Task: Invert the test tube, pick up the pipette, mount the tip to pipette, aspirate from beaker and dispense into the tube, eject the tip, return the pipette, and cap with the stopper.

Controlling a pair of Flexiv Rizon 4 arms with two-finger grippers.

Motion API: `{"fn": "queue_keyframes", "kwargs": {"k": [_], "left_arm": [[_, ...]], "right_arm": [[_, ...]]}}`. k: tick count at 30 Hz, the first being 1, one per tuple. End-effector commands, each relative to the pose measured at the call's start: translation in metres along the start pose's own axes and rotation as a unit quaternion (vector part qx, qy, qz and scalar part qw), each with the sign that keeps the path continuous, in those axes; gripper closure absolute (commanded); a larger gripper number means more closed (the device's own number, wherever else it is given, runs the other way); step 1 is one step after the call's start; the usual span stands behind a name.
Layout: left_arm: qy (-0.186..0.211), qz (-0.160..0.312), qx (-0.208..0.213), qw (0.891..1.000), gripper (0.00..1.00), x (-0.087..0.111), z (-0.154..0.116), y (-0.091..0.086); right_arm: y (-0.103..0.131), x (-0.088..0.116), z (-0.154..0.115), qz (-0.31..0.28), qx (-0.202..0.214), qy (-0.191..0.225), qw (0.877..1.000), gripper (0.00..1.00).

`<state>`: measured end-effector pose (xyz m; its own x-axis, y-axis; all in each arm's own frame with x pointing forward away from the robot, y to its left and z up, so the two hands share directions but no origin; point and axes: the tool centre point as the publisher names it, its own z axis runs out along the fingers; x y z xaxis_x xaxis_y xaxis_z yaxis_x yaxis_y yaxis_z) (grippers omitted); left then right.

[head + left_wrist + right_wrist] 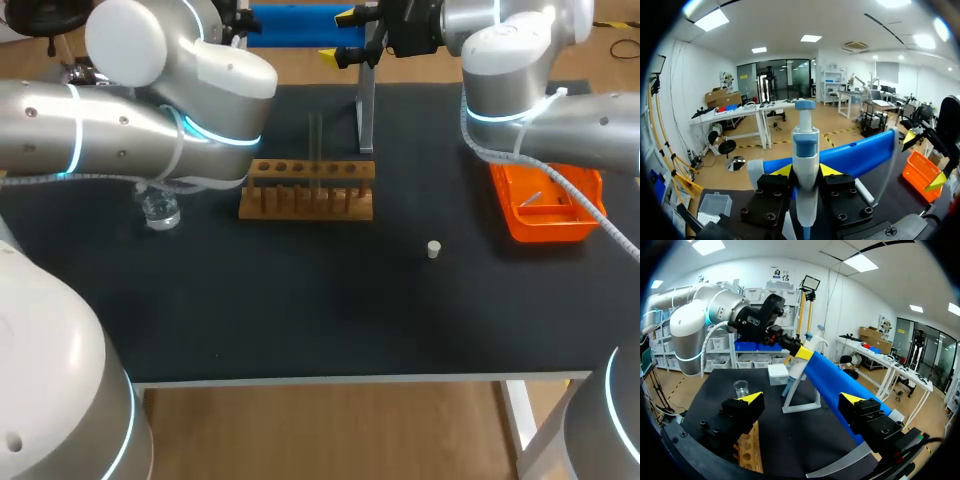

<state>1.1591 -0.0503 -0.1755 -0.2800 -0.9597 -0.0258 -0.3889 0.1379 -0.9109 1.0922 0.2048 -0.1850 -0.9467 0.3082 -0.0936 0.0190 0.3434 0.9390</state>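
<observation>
A black table (300,310) carries everything. Toward its far middle stands a wooden rack (307,190), a long block with a row of round holes along its top bar and a row of short upright pegs along its near side. Just beyond the rack's right end rises a pale stand (366,110) with a slim upright post; the right wrist view shows its flat, open-framed foot (802,402) resting on the table. On the right side of the table lies a shallow orange tray (545,210), well apart from the rack. A pale box (778,374) sits on the table close beyond the stand's foot.
</observation>
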Motion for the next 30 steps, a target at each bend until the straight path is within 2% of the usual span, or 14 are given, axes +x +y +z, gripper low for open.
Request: {"fn": "queue_keyframes", "kwargs": {"k": [1, 30], "left_arm": [[-0.009, 0.000, -0.013, 1.000, 1.00, 0.003, 0.005, -0.005], [-0.024, -0.012, -0.054, 0.998, 1.00, 0.009, 0.011, 0.019]], "right_arm": [[0.000, -0.001, -0.001, 0.000, 0.002, 0.003, 1.000, 0.00], [0.000, -0.001, -0.001, 0.000, 0.002, 0.003, 1.000, 0.00]]}}
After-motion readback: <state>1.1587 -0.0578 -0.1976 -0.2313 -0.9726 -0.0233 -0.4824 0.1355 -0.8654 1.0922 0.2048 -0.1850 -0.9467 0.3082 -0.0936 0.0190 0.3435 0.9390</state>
